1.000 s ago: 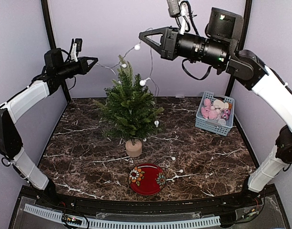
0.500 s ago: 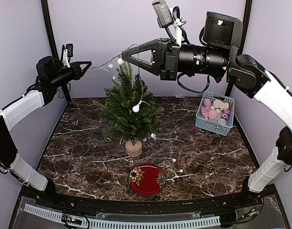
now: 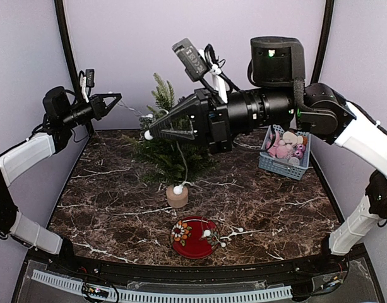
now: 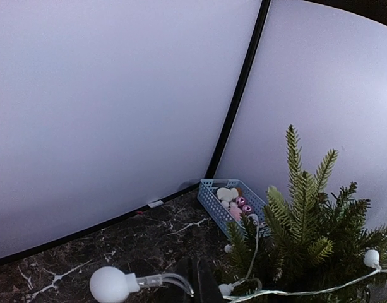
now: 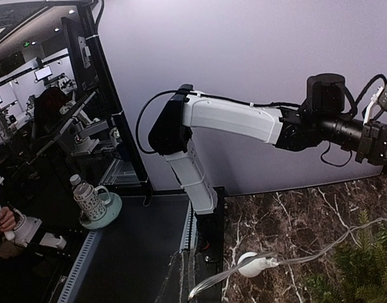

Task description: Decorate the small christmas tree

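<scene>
Right fingers swung left, crowding small christmas tree near back wall.

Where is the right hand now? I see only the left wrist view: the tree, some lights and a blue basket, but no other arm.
Observer: The right hand hangs in front of the small christmas tree, hiding part of it in the top view, and is shut on the light string.
Operator: What lies in front of the tree?
Observer: A red plate with flower patterns; one bulb of the string sits over its right part.
Operator: Does the string reach the tree's foot?
Observer: Yes, it drops from the right hand to a bulb at the wooden base.
</scene>
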Robot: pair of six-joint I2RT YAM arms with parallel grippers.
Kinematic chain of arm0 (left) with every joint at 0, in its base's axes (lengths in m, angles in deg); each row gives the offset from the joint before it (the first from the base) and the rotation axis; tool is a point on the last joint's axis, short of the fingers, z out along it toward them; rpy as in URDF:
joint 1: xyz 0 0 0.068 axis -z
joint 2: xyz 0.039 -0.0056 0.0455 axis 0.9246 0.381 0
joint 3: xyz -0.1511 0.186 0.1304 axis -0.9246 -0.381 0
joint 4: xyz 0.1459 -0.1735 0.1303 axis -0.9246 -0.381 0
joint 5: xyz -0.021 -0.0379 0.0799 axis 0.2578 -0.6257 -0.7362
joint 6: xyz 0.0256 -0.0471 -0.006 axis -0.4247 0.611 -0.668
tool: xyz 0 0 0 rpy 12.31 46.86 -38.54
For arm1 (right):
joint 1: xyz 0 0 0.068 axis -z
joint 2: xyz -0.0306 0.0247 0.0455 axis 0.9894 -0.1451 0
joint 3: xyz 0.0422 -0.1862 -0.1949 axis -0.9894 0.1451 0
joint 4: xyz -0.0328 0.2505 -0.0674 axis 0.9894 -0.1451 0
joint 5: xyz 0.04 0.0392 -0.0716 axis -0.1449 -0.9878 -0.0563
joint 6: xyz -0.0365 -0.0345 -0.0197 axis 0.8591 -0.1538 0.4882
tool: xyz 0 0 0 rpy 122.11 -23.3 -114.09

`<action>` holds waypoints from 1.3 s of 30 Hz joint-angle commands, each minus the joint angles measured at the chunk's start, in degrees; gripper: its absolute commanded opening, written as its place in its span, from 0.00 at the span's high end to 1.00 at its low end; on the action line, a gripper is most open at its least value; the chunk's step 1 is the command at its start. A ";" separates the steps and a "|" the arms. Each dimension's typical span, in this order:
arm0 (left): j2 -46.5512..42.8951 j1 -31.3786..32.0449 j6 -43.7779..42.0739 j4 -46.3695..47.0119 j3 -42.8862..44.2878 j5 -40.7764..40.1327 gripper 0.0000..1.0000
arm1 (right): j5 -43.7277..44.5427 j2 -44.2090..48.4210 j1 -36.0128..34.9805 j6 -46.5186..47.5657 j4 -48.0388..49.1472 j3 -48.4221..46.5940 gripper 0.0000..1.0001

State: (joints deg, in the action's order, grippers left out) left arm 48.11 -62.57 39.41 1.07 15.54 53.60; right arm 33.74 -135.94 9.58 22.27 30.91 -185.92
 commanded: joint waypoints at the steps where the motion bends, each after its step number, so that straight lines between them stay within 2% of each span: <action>1: -3.63 -0.38 2.14 5.05 -3.57 6.73 0.95 | 0.21 2.75 -0.82 -1.55 2.27 4.10 1.00; 8: -9.03 -0.38 2.73 1.28 -10.31 8.13 0.79 | -0.24 3.02 -2.37 -1.96 2.92 4.59 1.00; 11: -12.72 -0.38 3.76 -0.81 -14.24 7.16 0.63 | 3.28 3.76 -2.75 -2.80 4.77 5.03 1.00; 12: -13.53 -0.38 3.88 -2.26 -15.04 5.93 0.52 | 4.45 4.06 -2.87 -3.19 5.70 5.48 1.00; 13: -15.37 -0.38 3.84 -3.21 -16.53 5.42 0.47 | 5.91 4.35 -2.89 -3.52 6.76 5.79 1.00; 14: -16.26 -0.38 3.60 -5.08 -17.10 4.37 0.38 | 7.82 4.64 -2.82 -4.04 7.86 6.08 1.00; 16: -18.58 -0.38 3.02 -8.49 -18.52 3.26 0.29 | 12.35 4.93 -2.89 -4.66 9.75 6.63 1.00; 18: -20.67 -0.38 2.73 -11.72 -19.51 2.73 0.24 | 16.81 4.68 -2.86 -4.75 10.74 6.23 1.00; 24: -26.74 -0.38 2.46 -17.58 -23.67 2.76 0.15 | 21.93 -0.22 -2.87 -3.95 11.39 0.67 1.00; 27: -28.24 -0.32 0.88 -22.27 -23.24 1.77 0.13 | 20.00 -3.99 -2.89 -3.62 10.11 -4.27 1.00; 31: -31.09 -0.38 0.60 -27.07 -23.24 -4.07 0.12 | 15.42 -6.28 -3.54 -3.06 11.13 -7.96 1.00; 39: -34.51 -0.34 4.59 -21.73 -27.38 -3.85 0.11 | 7.33 -8.03 -4.32 -2.76 12.78 -12.03 1.00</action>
State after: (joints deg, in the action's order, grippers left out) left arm 14.90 -62.63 41.97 -23.37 -9.55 50.11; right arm 47.06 -144.33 6.26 18.79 39.43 -194.86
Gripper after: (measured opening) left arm 0.885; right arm 0.016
